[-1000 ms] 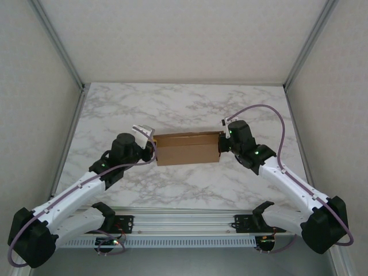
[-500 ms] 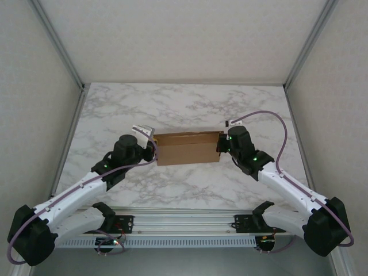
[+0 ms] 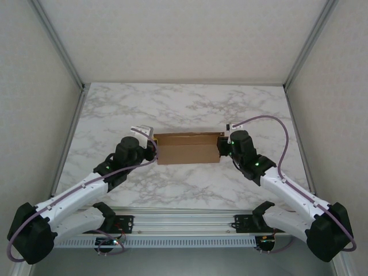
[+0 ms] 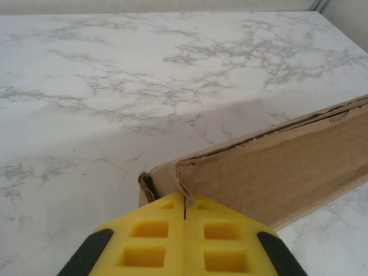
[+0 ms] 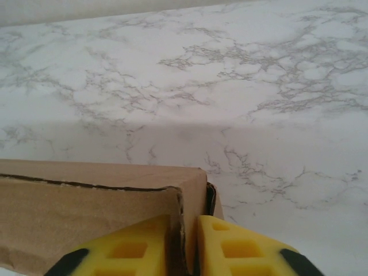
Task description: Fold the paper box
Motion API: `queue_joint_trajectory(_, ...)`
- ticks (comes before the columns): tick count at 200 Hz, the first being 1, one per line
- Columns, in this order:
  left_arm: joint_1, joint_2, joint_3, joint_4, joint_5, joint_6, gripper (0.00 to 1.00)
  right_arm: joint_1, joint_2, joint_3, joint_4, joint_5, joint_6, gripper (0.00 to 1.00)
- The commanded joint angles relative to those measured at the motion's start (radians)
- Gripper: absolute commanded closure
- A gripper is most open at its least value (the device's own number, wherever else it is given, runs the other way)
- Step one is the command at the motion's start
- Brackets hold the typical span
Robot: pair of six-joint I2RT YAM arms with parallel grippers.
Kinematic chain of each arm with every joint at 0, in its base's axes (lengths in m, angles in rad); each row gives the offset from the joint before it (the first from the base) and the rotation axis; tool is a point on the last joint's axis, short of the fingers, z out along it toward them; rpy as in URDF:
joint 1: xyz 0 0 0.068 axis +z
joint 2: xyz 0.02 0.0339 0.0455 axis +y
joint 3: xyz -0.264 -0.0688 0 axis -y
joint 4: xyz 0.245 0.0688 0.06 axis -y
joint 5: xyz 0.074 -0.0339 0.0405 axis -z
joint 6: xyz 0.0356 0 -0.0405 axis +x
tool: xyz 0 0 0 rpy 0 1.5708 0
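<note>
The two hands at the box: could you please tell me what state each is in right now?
Left hand: closed, pinching a corner of the box.
Right hand: slightly open and opening, straddling the box's other end.

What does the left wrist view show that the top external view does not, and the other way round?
Left wrist view: close detail of the left gripper, its yellow tips pinching a frayed corner of the paper box. Top external view: the right gripper at the box's opposite end, so the box spans between the two grippers. Both: the brown box held above the marble table.
</note>
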Motion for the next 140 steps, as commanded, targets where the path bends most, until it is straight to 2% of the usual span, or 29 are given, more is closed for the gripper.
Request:
queue_joint_trajectory(1, -0.018, 0.021, -0.033, -0.174, 0.002, -0.007, 1.00, 0.016, -0.003, -0.007, -0.113, -0.036, -0.011, 0.74)
queue_joint_trajectory(14, -0.018, 0.010, -0.030, -0.178, -0.006, -0.004, 1.00, 0.016, -0.006, 0.000, -0.115, -0.047, -0.016, 0.69)
queue_joint_trajectory(46, -0.016, 0.007, -0.025, -0.189, -0.009, 0.002, 1.00, 0.016, -0.031, 0.009, -0.113, -0.065, -0.030, 0.46)
queue_joint_trajectory(92, -0.021, 0.016, -0.016, -0.195, -0.006, 0.006, 1.00, 0.015, -0.093, 0.010, -0.097, -0.126, -0.056, 0.28)
queue_joint_trajectory(123, -0.022, 0.019, -0.014, -0.195, -0.005, 0.006, 1.00, 0.015, -0.127, 0.013, -0.078, -0.189, -0.080, 0.02)
queue_joint_trajectory(140, -0.024, 0.019, -0.014, -0.196, -0.002, 0.004, 1.00, 0.016, -0.146, 0.018, -0.078, -0.181, -0.088, 0.01)
